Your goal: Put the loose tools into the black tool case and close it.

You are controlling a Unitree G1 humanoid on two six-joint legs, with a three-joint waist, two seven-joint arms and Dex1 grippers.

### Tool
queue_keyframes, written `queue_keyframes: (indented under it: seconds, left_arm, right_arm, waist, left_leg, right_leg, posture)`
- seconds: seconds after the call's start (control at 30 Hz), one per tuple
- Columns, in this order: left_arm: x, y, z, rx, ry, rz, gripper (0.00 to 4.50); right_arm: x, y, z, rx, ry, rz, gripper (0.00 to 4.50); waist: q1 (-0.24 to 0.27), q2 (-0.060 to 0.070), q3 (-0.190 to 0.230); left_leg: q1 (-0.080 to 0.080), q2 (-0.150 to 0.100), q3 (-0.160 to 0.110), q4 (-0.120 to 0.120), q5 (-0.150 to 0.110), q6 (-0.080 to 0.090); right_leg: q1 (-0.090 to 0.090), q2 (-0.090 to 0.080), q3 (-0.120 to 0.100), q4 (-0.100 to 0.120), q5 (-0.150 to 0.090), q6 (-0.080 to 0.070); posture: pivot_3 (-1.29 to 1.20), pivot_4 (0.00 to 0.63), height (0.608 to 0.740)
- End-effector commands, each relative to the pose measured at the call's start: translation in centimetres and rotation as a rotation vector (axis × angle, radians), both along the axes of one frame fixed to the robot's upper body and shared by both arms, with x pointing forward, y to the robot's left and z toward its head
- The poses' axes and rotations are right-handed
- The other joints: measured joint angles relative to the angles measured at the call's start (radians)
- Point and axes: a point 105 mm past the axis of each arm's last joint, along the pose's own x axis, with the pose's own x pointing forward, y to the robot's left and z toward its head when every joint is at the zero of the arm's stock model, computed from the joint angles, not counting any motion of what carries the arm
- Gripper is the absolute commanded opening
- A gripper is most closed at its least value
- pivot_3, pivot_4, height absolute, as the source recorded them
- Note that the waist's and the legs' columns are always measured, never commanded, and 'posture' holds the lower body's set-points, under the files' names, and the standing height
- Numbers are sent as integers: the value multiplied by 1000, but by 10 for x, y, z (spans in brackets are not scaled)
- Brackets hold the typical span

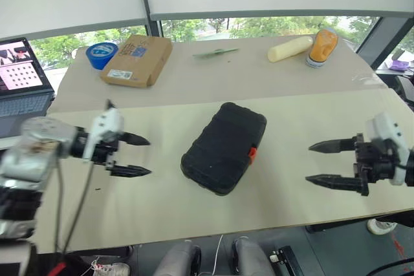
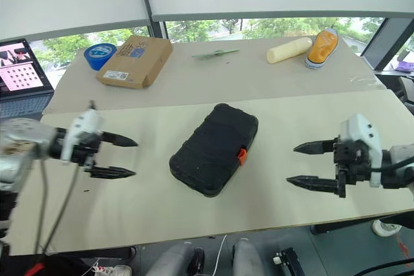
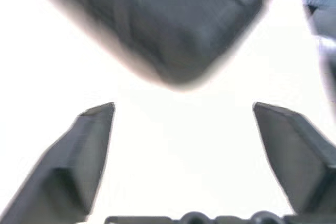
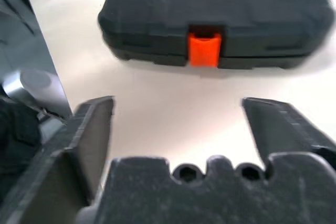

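- Black plastic clamshell tool case, rounded at the corners, lies shut and flat on the pale counter, about midway between its left and right edges and a little nearer the front edge than the back. It sits at a slant to those edges.
- Its small orange latch is on the long side facing the right arm, and it looks seated against the seam in the right wrist view.
- No loose screwdrivers, knife or grey tape roll can be seen on the counter, so the packing looks done to me.
- Left tool hangs over the counter well to the left of the case, its two black fingers spread apart and holding nothing.
- Right tool hangs well to the right of the case, fingers likewise spread and empty, pointing towards the latch side.
- Along the back edge lie a brown cardboard box and a blue tape roll, neither part of the job.
- What could go wrong: if the latch is only resting rather than clicked home, the lid could spring up and spill the contents when the case is moved.
- A finger sweeping inward could catch the case's rounded edge and slide it towards the front edge.
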Motion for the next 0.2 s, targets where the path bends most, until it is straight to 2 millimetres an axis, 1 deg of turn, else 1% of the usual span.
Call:
queue_keyframes:
  seconds: [0.03,0.07,0.2]
  left_arm:
    - [-11,5,27,-78,-48,79,4449]
    - [-13,5,28,-91,-48,96,4449]
    - [-23,4,23,-126,-49,132,4449]
  right_arm:
    - [6,-5,18,55,-41,-18,4492]
    - [7,-5,19,74,-41,-22,4492]
    - [12,-4,20,105,-41,-38,4492]
  waist:
    - [15,1,1]
    - [20,1,1]
    - [26,1,1]
  left_leg:
    - [1,0,0,0,-1,-2]
    - [1,-1,0,0,-4,-6]
    - [1,-1,0,0,-4,-7]
  right_leg:
    - [-1,0,-1,-1,0,0]
    - [-1,0,-1,-2,0,0]
    - [2,-3,0,-2,0,0]
  posture:
    - [0,150,735]
    - [0,150,735]
    - [0,150,735]
